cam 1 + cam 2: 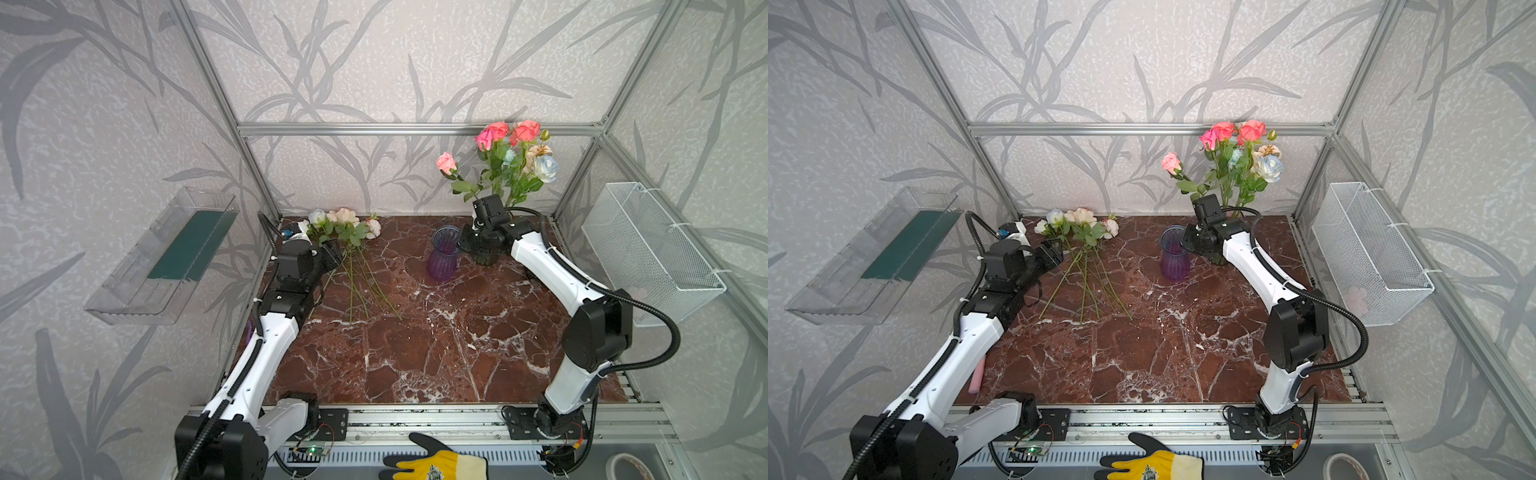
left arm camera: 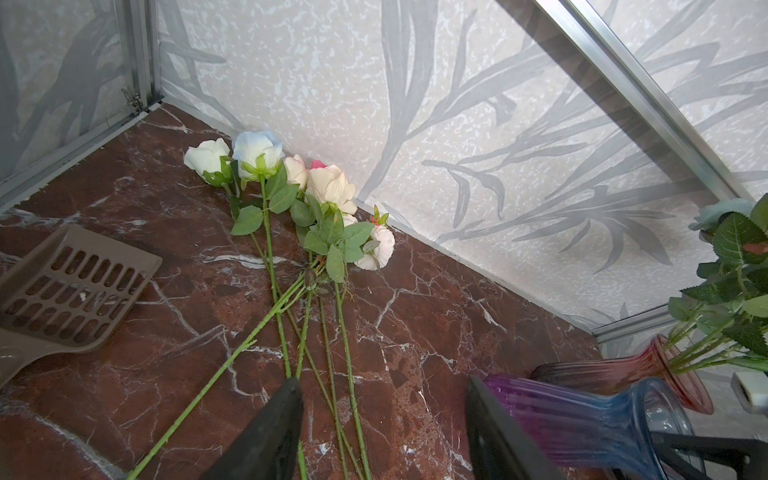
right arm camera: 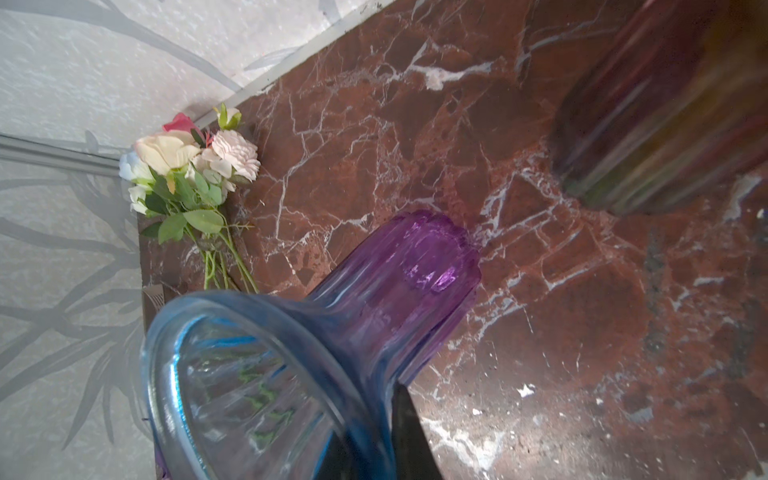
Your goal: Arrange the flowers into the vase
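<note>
Left wrist view: flowers [image 2: 332,189] lie loose left of the purple vase [image 2: 582,415]. Likely light, with floppy heads and thin slippery stems; pinch one mid-stem. There left gripper [image 2: 382,382] gapes, empty; right gripper [image 1: 457,243] clamps that vase's rim.

Wears white shells on left arm [image 1: 274,340] and right arm [image 1: 536,253], black joint housings between. Carries black ribbed conduit [image 1: 676,343] alongside, cinched by white ties (small dark screws on the covers). Bolts onto black perforated base plates [image 1: 332,424], near edge. Tapers to matte black at left gripper [image 2: 383,380].
</note>
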Robot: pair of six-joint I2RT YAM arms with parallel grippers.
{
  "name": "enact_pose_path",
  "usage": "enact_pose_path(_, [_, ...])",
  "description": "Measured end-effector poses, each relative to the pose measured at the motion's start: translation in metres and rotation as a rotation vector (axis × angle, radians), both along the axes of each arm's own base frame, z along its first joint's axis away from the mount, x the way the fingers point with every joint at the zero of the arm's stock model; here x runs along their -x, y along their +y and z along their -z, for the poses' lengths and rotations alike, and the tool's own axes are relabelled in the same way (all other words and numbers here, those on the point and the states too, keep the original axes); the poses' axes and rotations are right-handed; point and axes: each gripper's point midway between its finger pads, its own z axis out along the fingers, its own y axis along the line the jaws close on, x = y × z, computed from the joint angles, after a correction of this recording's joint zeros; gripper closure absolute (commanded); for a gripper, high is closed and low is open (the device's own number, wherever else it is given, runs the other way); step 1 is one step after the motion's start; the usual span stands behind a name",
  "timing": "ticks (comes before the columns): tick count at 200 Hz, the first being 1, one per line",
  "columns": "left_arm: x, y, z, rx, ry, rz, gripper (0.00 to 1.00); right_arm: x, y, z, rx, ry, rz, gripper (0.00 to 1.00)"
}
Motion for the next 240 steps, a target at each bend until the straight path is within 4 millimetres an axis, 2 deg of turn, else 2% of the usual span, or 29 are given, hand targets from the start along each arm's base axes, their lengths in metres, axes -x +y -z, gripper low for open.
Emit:
enact_pose_path(33, [-0.004, -0.003, 0.006, 0.010, 0.013, 0.012, 0.39, 0.019, 0.006, -0.003, 0.020, 0.025, -0.040, 1.00])
enact_pose_path(83, [-0.006, -0.006, 0.011, 0.014, 0.027, 0.029, 0.40, 0.046, 0.037, -0.005, 0.039, 0.052, -0.131, 1.00])
enact_pose_path(108, [-0.007, -0.006, 0.014, 0.015, 0.034, 0.031, 0.40, 0.062, 0.055, -0.017, 0.036, 0.064, -0.193, 1.00])
enact_pose_path(135, [-0.007, -0.007, 0.016, 0.015, 0.037, 0.034, 0.40, 0.070, 0.070, -0.029, 0.023, 0.070, -0.251, 1.00])
enact_pose_path(162, [-0.009, -0.009, 0.020, 0.017, 0.051, 0.042, 0.41, 0.073, 0.069, -0.026, 0.041, 0.095, -0.269, 1.00])
enact_pose_path(204, [-0.010, -0.010, 0.023, 0.020, 0.059, 0.050, 0.42, 0.080, 0.065, -0.001, 0.098, 0.177, -0.302, 1.00])
enact_pose_path(231, [-0.010, -0.011, 0.024, 0.022, 0.062, 0.054, 0.42, 0.083, 0.067, 0.001, 0.089, 0.194, -0.319, 1.00])
enact_pose_path(240, [-0.011, -0.012, 0.025, 0.023, 0.065, 0.057, 0.42, 0.084, 0.068, 0.001, 0.082, 0.196, -0.325, 0.93])
